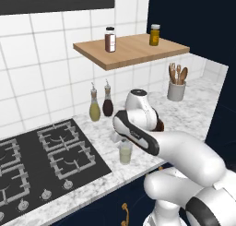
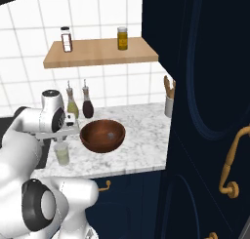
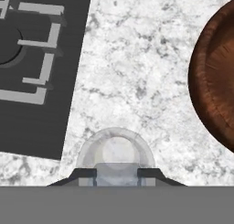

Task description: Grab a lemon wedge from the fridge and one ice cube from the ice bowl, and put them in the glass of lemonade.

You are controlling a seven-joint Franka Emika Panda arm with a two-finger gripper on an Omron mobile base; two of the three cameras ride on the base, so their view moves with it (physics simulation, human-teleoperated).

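The marble desk (image 2: 141, 135) carries a black gas hob (image 1: 41, 160) at its left end, one ice bowl (image 2: 102, 134), dark brown and round, two spouted bottles (image 1: 101, 104) by the tiled wall and a grey utensil holder (image 1: 176, 89), with two jars (image 1: 132, 37) on the wooden shelf (image 2: 100, 52) above. One glass of lemonade (image 1: 125, 152), clear with pale yellow-green liquid, stands between hob and bowl, near the desk's front edge. The hand (image 3: 117, 175) hangs directly over it, fingertips (image 3: 84, 173) apart with what looks like a clear cube between them, though I cannot tell whether they grip it.

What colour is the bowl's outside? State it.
Dark reddish brown, wood-like; the ice bowl shows it best in the right base view, on the marble counter.
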